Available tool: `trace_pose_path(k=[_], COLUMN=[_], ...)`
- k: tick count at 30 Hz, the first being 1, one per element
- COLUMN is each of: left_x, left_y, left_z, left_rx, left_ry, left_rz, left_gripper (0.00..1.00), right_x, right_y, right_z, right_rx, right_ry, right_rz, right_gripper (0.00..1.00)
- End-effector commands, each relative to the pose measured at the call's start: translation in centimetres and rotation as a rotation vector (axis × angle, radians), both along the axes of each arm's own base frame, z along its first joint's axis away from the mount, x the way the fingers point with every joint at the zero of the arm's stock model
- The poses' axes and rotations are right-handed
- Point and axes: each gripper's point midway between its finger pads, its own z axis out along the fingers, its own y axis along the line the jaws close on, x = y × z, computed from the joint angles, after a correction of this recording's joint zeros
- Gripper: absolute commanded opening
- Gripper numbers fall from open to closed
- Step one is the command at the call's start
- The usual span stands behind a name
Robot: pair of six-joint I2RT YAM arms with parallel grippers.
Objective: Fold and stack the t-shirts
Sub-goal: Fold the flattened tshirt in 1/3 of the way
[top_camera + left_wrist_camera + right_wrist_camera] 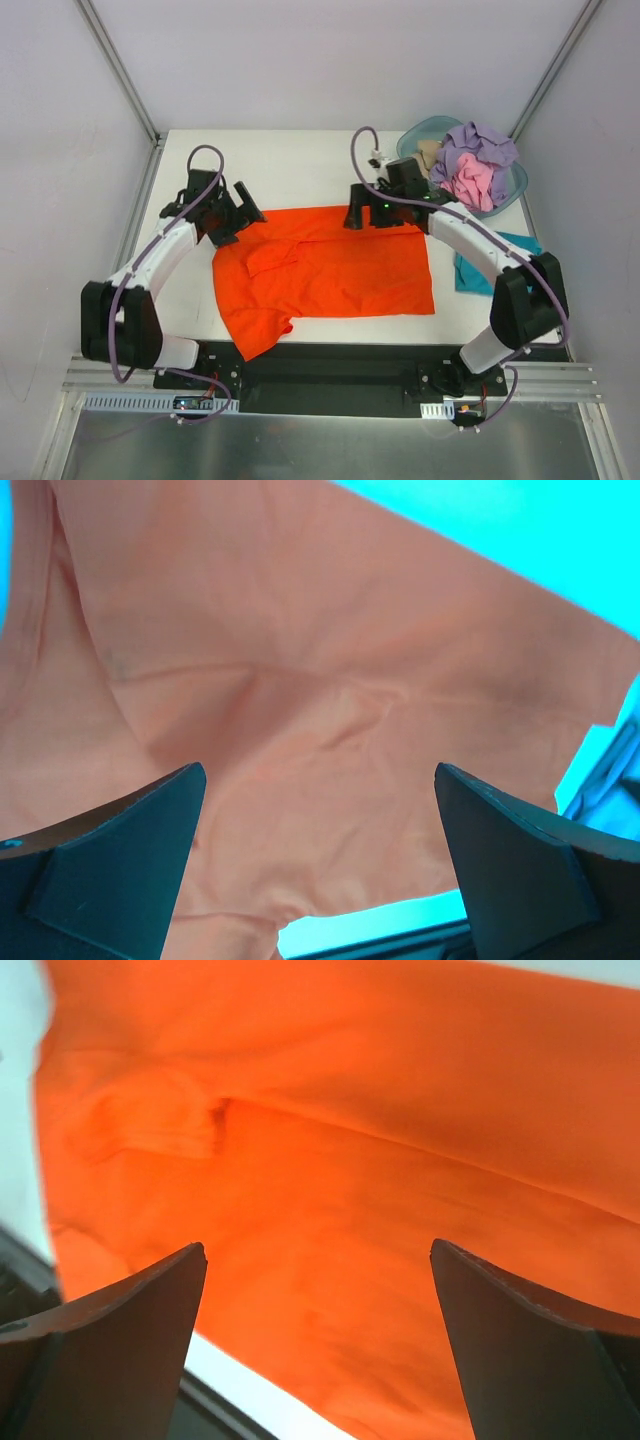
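A bright orange t-shirt [330,270] lies spread on the white table, one sleeve folded over near its left side and a corner trailing toward the front edge. My left gripper [240,213] hovers open over the shirt's far left corner; its wrist view shows the orange cloth [330,710] below, nothing between the fingers. My right gripper [362,215] stands open above the shirt's far edge, the cloth [380,1160] beneath it. A teal t-shirt [478,272] lies at the right, partly under the right arm. Lavender [480,145], pink [470,180] and beige [428,152] shirts are heaped in the tub.
The translucent blue-green tub [510,188] stands at the table's far right corner. Grey walls and metal frame posts enclose the table on three sides. The arm bases sit on a black rail along the near edge.
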Motion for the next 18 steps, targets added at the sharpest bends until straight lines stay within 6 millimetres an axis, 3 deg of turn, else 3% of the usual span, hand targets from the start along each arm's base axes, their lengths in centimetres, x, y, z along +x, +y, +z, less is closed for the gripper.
trace_pose_path(k=[1, 2, 3, 5, 9, 11, 12, 16, 18], left_x=[3.6, 4.1, 4.5, 5.5, 6.6, 7.1, 7.1, 6.9, 6.7], left_y=[0.6, 0.2, 0.3, 0.6, 1.3, 1.9, 2.1, 2.4, 2.5], left_z=[-0.4, -1.6, -1.9, -3.3, -5.3, -6.4, -6.7, -7.9, -8.2], left_rx=[0.024, 0.012, 0.013, 0.021, -0.001, 0.008, 0.005, -0.011, -0.012], left_ry=[0.002, 0.031, 0.037, 0.061, 0.110, 0.128, 0.135, 0.165, 0.170], left_rz=[-0.002, -0.018, -0.015, -0.011, 0.001, 0.014, 0.016, 0.019, 0.016], left_gripper=[0.99, 1.00, 0.99, 0.99, 0.99, 0.99, 0.99, 0.99, 0.99], right_x=[-2.0, -2.8, -3.0, -3.9, -3.5, -3.6, -3.6, -3.2, -3.1], right_y=[9.5, 11.6, 12.6, 14.8, 17.5, 18.2, 18.5, 19.2, 18.5], right_z=[0.7, 1.1, -0.3, -1.0, -4.0, -4.9, -6.1, -7.1, -8.3], right_rx=[0.241, 0.252, 0.232, 0.225, 0.190, 0.171, 0.149, 0.092, 0.039], right_ry=[0.093, 0.093, 0.118, 0.146, 0.210, 0.233, 0.254, 0.248, 0.253], right_rz=[0.164, 0.202, 0.204, 0.223, 0.216, 0.220, 0.218, 0.221, 0.205], right_gripper=[0.99, 0.95, 0.89, 0.84, 0.66, 0.57, 0.56, 0.52, 0.51])
